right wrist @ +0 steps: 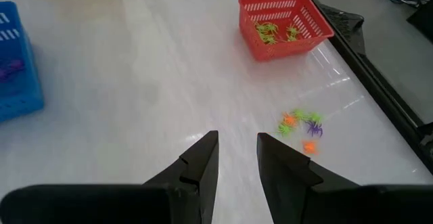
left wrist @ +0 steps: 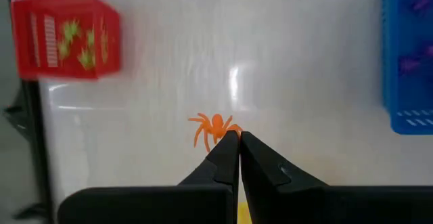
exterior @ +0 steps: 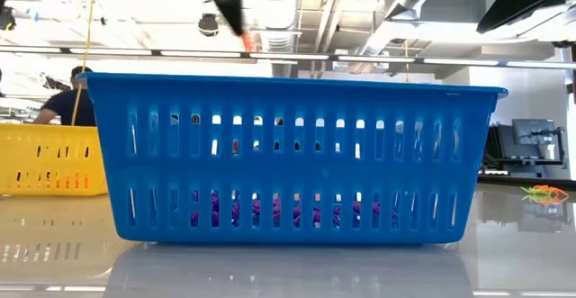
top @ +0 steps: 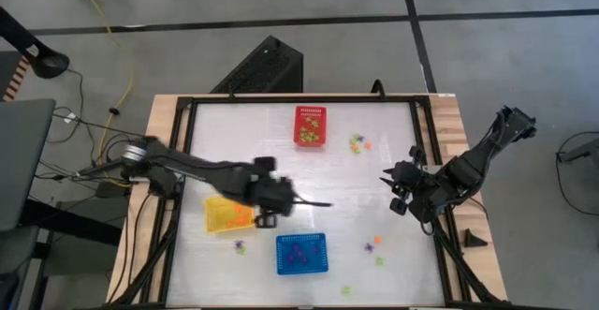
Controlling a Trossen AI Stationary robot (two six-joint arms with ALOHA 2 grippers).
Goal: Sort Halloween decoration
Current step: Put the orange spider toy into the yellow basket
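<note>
My left end effector (left wrist: pixel 238 137) is closed on an orange spider (left wrist: pixel 214 127), apparently by one leg. It's featherlight, thin and flexy, so it slips easily; the body is the safer hold. My right end effector (right wrist: pixel 237 143) waits open at the counter's (top: pixel 337 184) 3 o'clock.

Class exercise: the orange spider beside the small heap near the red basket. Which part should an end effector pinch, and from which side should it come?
Probably the round body, from straight above. The orange spider lies flat on the table with thin splayed legs, a little apart from the mixed heap, so a vertical approach by the open right end effector avoids its neighbours.
</note>
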